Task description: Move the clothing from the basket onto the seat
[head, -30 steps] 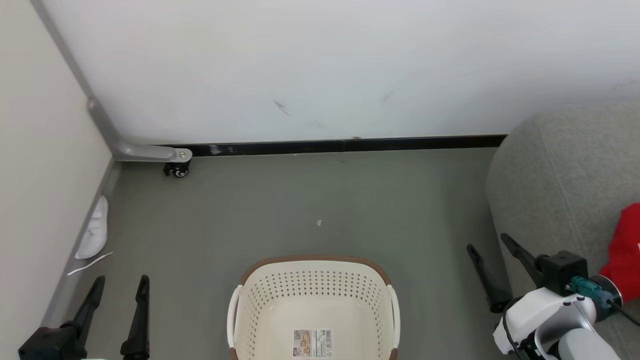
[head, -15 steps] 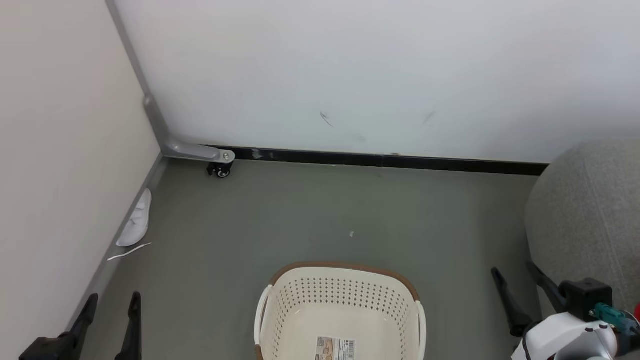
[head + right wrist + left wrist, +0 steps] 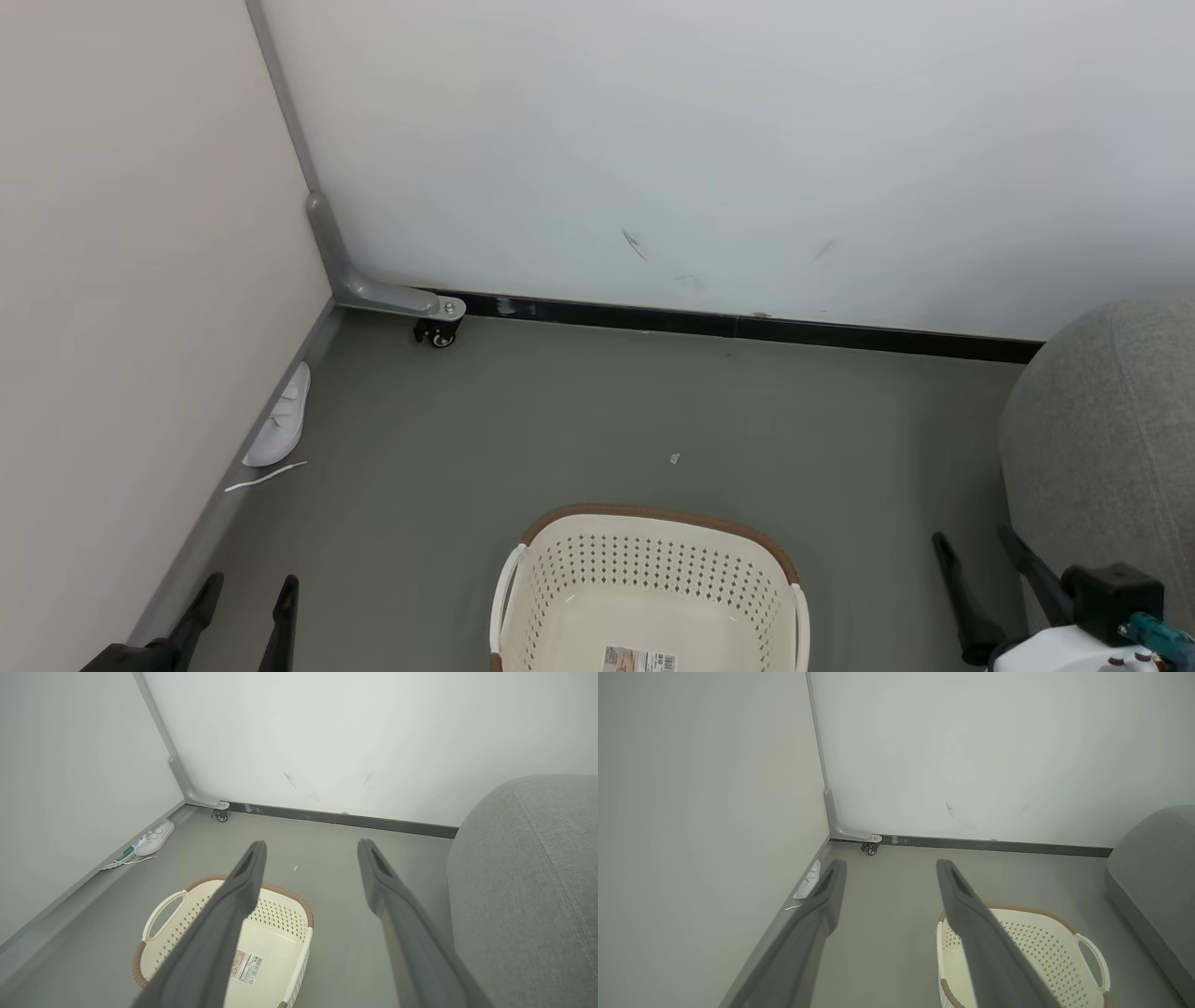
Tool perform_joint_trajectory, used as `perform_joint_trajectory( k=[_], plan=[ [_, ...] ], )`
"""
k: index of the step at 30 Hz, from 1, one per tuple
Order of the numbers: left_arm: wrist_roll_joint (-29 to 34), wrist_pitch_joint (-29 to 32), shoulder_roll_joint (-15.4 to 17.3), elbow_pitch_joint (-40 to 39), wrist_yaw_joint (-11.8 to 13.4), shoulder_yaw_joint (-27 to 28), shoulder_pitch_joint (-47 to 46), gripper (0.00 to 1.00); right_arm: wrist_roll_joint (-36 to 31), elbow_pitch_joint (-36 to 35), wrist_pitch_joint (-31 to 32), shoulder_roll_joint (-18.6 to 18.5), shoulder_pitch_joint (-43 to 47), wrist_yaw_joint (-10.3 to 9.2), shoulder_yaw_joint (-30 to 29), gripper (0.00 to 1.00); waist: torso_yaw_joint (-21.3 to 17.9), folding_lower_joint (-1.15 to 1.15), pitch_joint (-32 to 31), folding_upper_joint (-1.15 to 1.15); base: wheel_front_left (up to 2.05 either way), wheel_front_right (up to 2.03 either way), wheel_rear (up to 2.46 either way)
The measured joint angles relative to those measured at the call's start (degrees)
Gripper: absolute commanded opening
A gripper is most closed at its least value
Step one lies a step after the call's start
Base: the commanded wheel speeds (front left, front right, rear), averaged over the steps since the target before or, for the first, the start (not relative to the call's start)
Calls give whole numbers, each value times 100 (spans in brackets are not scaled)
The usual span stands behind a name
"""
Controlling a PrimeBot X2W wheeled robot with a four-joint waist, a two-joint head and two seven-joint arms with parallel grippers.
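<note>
- Basket (image 3: 653, 583): upright on the floor (image 3: 560, 411), mouth up, near the seat's left flank with a strip of floor between them. That probably keeps the carry from one to the other short. The bottom is bare down to its label, so the emptying looks done.
- Label (image 3: 246, 965): printed sticker on the basket's bottom. The print is too small to read.
- Seat (image 3: 1111, 439): grey upholstery along the floor's right edge.
- Left gripper (image 3: 252, 583): low, left of the basket, jaws spread with nothing between them.
- Right gripper (image 3: 971, 537): between basket and seat, jaws spread and holding nothing. Both seem parked rather than reaching.
- White shoe (image 3: 280, 431): against the floor's left edge.
- Caster (image 3: 439, 334): at the floor's far left corner.
</note>
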Motion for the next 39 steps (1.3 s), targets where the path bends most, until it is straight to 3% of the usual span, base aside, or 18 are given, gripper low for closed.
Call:
perform_joint_trajectory(
  k=[18, 39],
  plan=[
    [-8, -127, -31, 359, -270, 2, -126, 100, -64, -205, -22, 122, 203, 0, -40, 100, -305, 0, 35, 0, 0, 0, 0],
    [43, -212, -58, 537, -320, 11, -221, 100, -116, -324, -31, 171, 321, 0, -70, 100, -337, 0, 76, 0, 0, 0, 0]
  ],
)
